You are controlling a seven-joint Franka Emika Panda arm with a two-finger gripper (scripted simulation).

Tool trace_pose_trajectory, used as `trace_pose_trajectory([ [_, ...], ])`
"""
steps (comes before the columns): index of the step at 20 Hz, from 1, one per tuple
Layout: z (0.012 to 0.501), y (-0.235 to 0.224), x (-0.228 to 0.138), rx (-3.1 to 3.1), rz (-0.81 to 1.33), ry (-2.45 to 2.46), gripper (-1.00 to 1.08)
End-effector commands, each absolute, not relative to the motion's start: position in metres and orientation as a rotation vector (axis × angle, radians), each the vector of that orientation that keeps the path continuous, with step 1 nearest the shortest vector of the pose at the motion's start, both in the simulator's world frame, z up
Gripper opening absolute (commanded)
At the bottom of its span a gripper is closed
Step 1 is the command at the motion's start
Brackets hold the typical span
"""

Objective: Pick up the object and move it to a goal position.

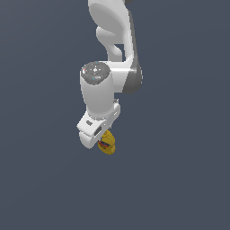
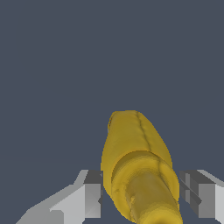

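While the mustard bottle (image 1: pixel 107 143) sits between the jaws, the tool (image 2: pixel 141 199) looks mid-grasp.
From the wrist view, fingers (image 2: pixel 92 199) flank the bottle with slight gaps showing, so I cannot tell if they're clenched yet; next it needs a firm squeeze, then a steady carry toward the goal, which isn't visible.

The arm (image 1: pixel 112 54) is glossy white, built of rounded, bulbous links, with a dark grey band at the joint at 3 o'clock of the wrist. A speckled grey disc caps the wrist housing. The gripper (image 1: pixel 99 137) is white (its fingers (image 2: pixel 92 194) grey-padded, blocky).
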State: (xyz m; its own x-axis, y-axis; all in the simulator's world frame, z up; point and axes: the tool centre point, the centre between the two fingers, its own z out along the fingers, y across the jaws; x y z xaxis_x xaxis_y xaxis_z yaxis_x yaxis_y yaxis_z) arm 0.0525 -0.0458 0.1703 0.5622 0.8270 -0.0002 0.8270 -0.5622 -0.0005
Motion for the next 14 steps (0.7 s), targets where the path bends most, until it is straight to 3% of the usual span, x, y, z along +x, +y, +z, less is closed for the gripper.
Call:
trace_pose_trajectory([
  [1, 0.171, -0.046, 0.052, -2.776, 0.0, -1.47, -1.0],
  [14, 0.228, -0.018, 0.052, -2.777, 0.001, -1.47, -1.0],
])
